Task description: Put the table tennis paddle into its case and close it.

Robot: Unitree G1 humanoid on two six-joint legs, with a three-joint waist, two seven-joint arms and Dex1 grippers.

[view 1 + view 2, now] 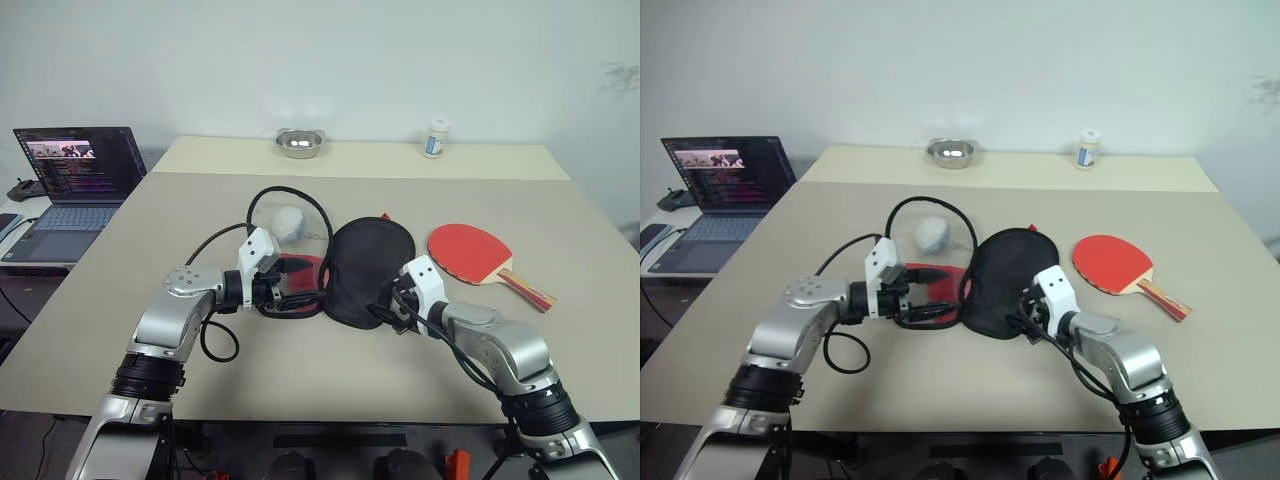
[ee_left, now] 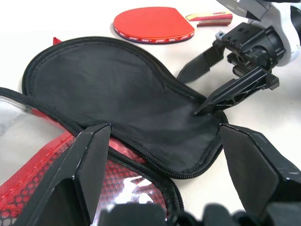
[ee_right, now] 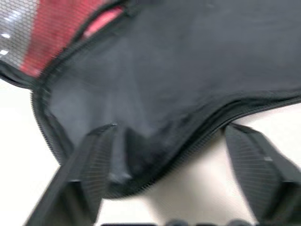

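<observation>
Right now I am leaning over the tan table [image 1: 90, 300] with both arms reaching toward the middle of the frame. The case [image 1: 368, 268] is lying open at the centre, its black half spread flat and its red mesh half [image 1: 300, 275] folded out to the left of it. My left gripper [image 1: 290, 290] is sitting at centre left over the red mesh half with its fingers standing wide apart, and I am holding nothing in it; in the left wrist view the red mesh is showing between the two fingers. My right gripper [image 1: 390, 310] is sitting just right of centre at the narrow lower end of the black half. Its fingers [image 3: 94, 160] are spread to either side of that end, with the zipper edge running between them, but I cannot tell whether they are touching the fabric. The table tennis paddle [image 1: 478, 253] is lying flat on the table at centre right, red face up, just beside the case but apart from it, with its striped handle pointing toward the lower right. A black cable [image 1: 290, 200] is looping over the table to the left of the case. A laptop [image 1: 75, 180] is standing open at the far left, and a metal bowl [image 1: 299, 143] and a small white bottle [image 1: 435, 138] are sitting near the top edge of the table.
</observation>
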